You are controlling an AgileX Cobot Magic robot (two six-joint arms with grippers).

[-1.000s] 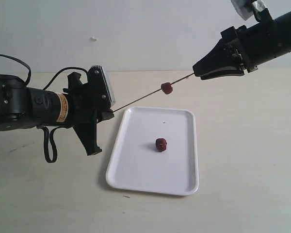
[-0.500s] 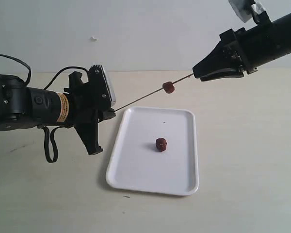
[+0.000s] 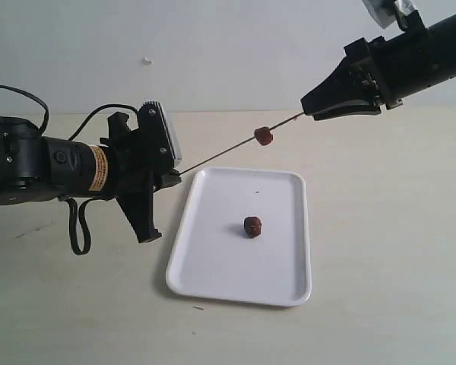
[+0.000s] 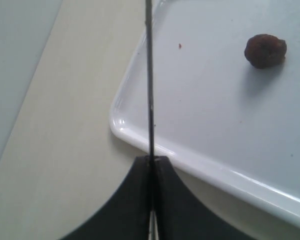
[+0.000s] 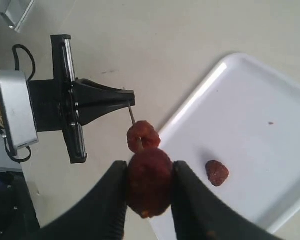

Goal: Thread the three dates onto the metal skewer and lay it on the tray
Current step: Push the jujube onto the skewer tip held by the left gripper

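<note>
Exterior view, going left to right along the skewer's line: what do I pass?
Left tool clamping the skewer → threaded date → right tool, pinching a second date.

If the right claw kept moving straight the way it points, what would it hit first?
Most likely the threaded date on the metal skewer, just ahead of the date the right gripper holds; depth is unclear.

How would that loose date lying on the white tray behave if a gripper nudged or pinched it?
The date looks roundish but lumpy, so a nudge would probably make it wobble or roll a short way on the smooth tray. It is small, so likely light. Its wrinkled skin suggests it may give slightly under a pinch rather than slip.
</note>
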